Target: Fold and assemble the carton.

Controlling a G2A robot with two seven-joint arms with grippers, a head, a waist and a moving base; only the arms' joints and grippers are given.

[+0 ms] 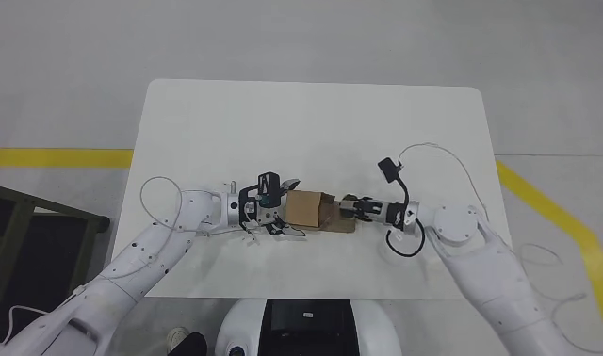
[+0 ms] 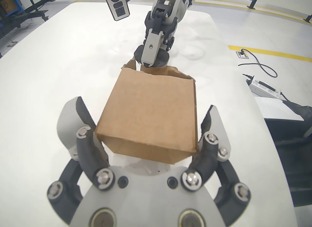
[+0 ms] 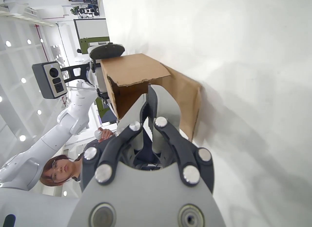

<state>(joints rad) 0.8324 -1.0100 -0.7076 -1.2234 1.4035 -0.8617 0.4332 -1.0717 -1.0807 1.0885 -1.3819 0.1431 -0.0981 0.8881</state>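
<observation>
Carton (image 1: 309, 209) sat on the table (image 1: 311, 121) near its front edge, between the two arms, long axis running arm to arm. It was a brown sleeve, squared up, with only the right end not yet closed.

Left gripper (image 2: 143, 106): fingers spread wide, one on each side of the carton's near end and just beside its corners. Contact could not be told. Judged purpose: to bracket that end so the sleeve would not slide or skew when worked from the far side.

Right gripper (image 3: 148, 91): fingers pressed together into one narrow tip, set at the mouth of the opposite end. It was close to the top panel (image 3: 131, 69), whose edge there was ragged. Whether any cardboard was pinched between the fingers could not be told. Judged purpose: closed fingers make a slim poker, suited to pushing a flap inward or creasing it.

Contents: what showed of the interior in the right wrist view was bare cardboard wall, and nothing loose was seen. At the right end a flap (image 2: 146, 152) slanted below the top panel's edge, not squared shut.

Judgement: assembly looked part done, with the right end's flaps left to fold. The ragged edge might catch or tear further under a push.
</observation>
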